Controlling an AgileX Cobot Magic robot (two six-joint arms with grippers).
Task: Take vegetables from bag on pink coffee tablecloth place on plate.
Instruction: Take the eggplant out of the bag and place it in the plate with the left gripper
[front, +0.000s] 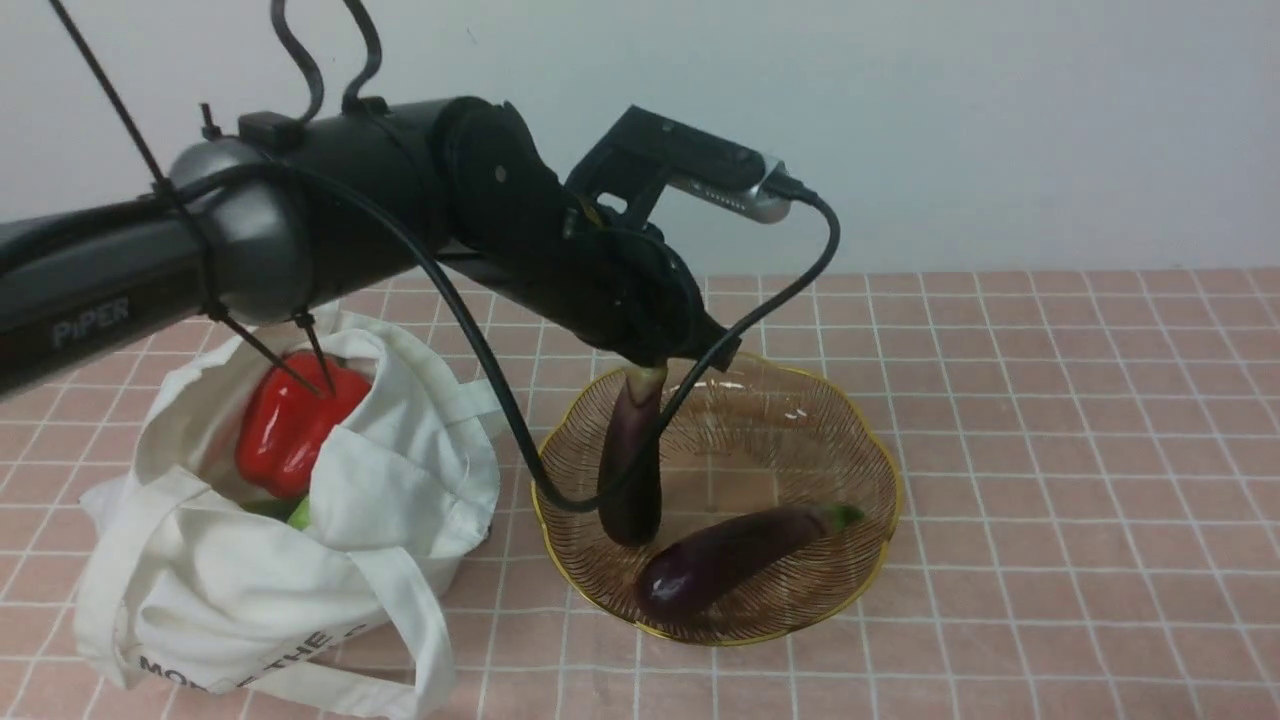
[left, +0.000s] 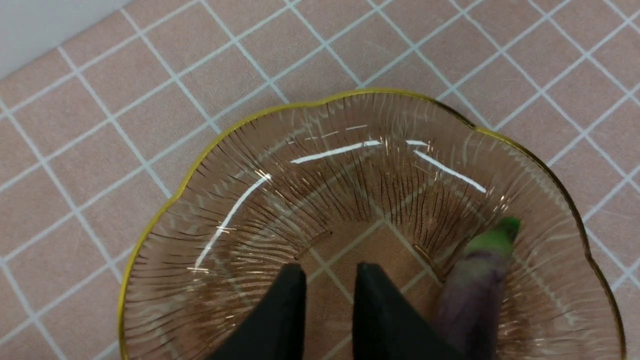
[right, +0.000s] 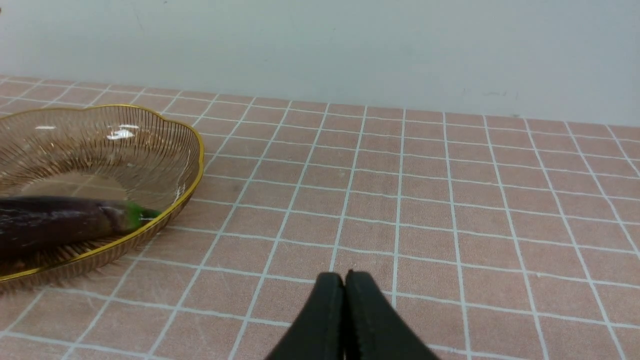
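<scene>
The tan-capped eggplant (front: 630, 470) stood vertical, cap up at the left gripper (left: 327, 272), tip in the plate (front: 790, 420); whether its parted fingers (left: 287, 305) gripped was unclear. The right gripper (right: 345, 276) was clenched, empty.

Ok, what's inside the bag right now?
In the mouth of the bag a red bell pepper shows, with a small green piece just below it. Anything deeper is covered by the bag's canvas folds, so I can't tell what else is in there.

Front camera facing forward, left wrist close overhead, all sharing plate (front: 780, 410)
</scene>
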